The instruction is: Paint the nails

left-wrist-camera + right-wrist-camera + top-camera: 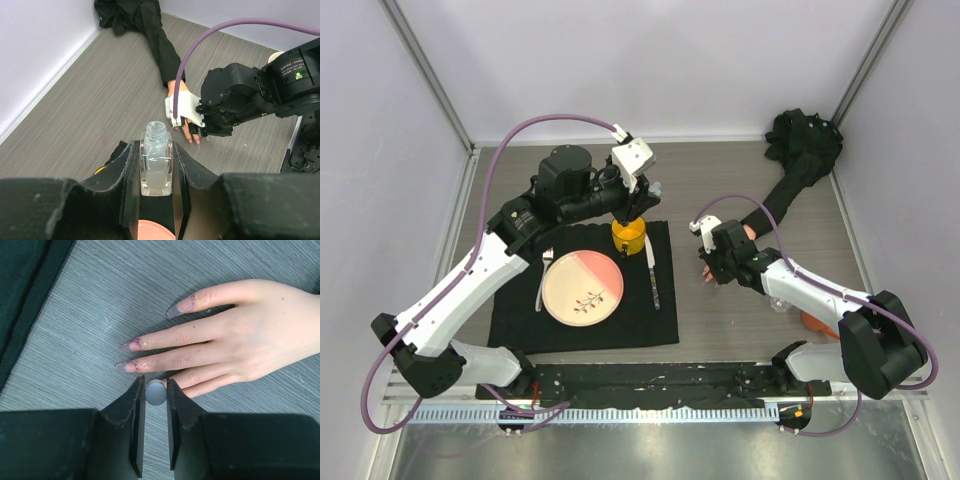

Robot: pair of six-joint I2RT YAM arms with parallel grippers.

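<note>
R gripper (155, 385) low over mannequin hand (250, 340), pinching grey cap (155, 394).

Pink plate (582, 287) w/ fork (543, 275), knife (653, 280), yellow cup (629, 240) on blk mat (520, 322).

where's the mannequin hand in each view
top external: mannequin hand right of centre, mostly under the right end effector.
left wrist: mannequin hand at centre, beyond the bottle.
right wrist: mannequin hand upper right, fingers pointing left.
shared landmark: right end effector at its fingers.

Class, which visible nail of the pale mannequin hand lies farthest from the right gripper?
The wrist view's topmost nail, on the finger splayed apart from the rest.
</note>
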